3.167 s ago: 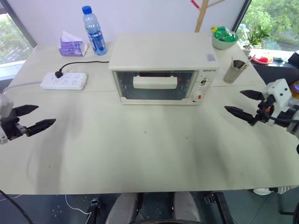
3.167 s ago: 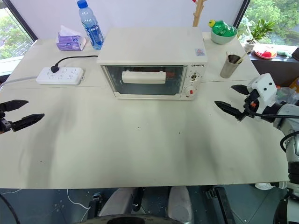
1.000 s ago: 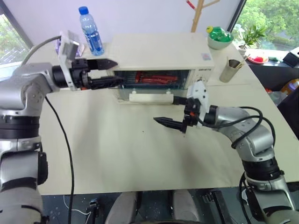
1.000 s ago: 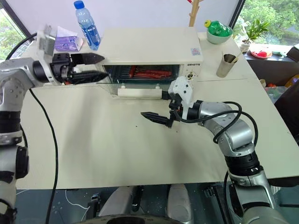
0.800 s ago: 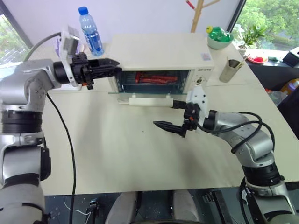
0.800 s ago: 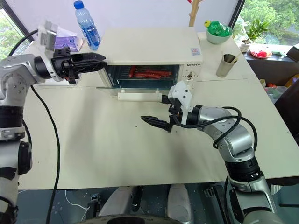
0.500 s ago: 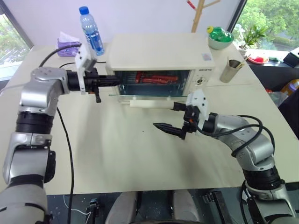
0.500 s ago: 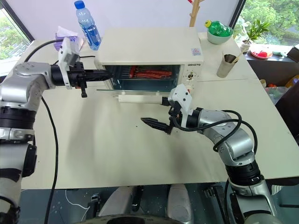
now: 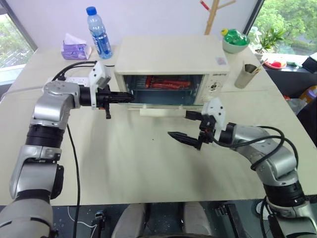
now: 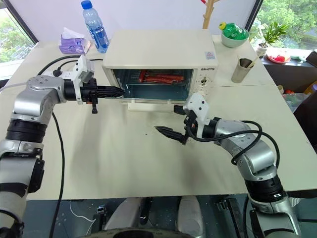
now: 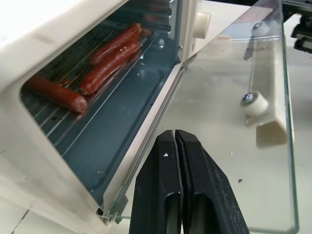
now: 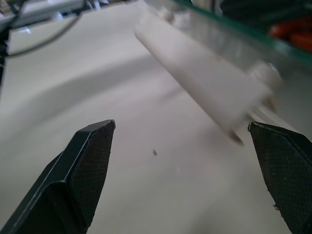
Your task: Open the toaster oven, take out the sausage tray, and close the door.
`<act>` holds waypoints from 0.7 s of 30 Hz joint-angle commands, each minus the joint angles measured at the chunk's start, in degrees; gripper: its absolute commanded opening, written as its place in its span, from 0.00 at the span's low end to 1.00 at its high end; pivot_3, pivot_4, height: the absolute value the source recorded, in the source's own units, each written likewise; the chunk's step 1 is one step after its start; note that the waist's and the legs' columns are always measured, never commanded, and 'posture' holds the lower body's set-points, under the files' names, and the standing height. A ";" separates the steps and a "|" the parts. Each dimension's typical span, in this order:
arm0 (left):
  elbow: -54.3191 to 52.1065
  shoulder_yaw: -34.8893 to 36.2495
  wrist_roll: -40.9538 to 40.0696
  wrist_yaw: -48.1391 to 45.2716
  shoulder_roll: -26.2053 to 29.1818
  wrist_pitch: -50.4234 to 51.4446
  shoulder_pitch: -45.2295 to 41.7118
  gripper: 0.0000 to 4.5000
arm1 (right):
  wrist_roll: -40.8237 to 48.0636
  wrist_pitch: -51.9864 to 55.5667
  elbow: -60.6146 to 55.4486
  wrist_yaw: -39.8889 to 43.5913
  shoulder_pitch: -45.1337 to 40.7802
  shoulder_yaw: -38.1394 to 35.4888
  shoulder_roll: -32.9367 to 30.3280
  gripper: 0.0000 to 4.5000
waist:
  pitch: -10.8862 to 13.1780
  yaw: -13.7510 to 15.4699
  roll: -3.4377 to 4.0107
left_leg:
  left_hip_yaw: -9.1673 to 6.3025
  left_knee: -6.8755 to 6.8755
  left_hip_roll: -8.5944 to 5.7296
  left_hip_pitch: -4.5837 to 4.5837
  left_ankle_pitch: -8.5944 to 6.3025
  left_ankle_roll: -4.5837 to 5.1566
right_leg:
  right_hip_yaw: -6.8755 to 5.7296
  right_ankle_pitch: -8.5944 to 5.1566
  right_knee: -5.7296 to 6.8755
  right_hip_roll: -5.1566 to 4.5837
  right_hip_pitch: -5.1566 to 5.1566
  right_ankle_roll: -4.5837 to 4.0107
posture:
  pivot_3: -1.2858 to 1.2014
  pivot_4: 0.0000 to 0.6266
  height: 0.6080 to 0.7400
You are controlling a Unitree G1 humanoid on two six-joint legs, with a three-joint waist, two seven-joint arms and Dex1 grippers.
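I see the door (image 9: 161, 105) dropped partway toward me, its bar handle (image 9: 165, 111) running crosswise to the toaster oven (image 9: 173, 69). Left gripper (image 9: 128, 97) jaws pressed together, empty, above the door's left edge; right gripper (image 9: 188, 128) jaws wide, empty.

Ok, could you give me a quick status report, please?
Left gripper shut, over the partly lowered door. Right gripper open, empty, before the handle. Sausage tray inside the toaster oven. Nothing blocking.

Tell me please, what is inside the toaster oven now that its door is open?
Inside the toaster oven several red-orange sausages lie on a ridged surface, seemingly the sausage tray. The deeper part and the tray's edges cannot be made out.
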 commanded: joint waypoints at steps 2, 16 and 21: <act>-2.49 1.45 -0.76 0.20 -0.45 0.26 0.77 0.01 | 1.54 0.60 -4.67 1.43 3.47 -4.88 -4.76 1.00 | 0.00 0.03 0.00 | 0.00 0.01 0.01 0.00 0.00 0.00 | 0.00 0.00 0.00 0.00 0.01 0.00 | 0.52 0.24 0.99; -10.89 1.64 -3.04 1.48 -1.05 4.21 8.21 0.01 | 18.64 9.27 -4.61 14.50 11.90 -31.84 -23.83 1.00 | -0.02 0.10 -0.08 | 0.15 0.15 0.18 0.05 -0.01 0.02 | -0.01 0.08 -0.05 0.08 0.13 -0.09 | 0.52 0.24 0.99; -13.02 -1.16 -0.67 1.61 -1.21 1.76 12.09 0.01 | 17.53 8.26 -1.73 13.74 8.46 -29.83 -24.82 1.00 | -0.02 0.19 -0.08 | 0.23 0.13 0.20 0.04 0.00 0.00 | 0.00 0.10 -0.07 0.03 0.13 -0.09 | 0.52 0.24 0.99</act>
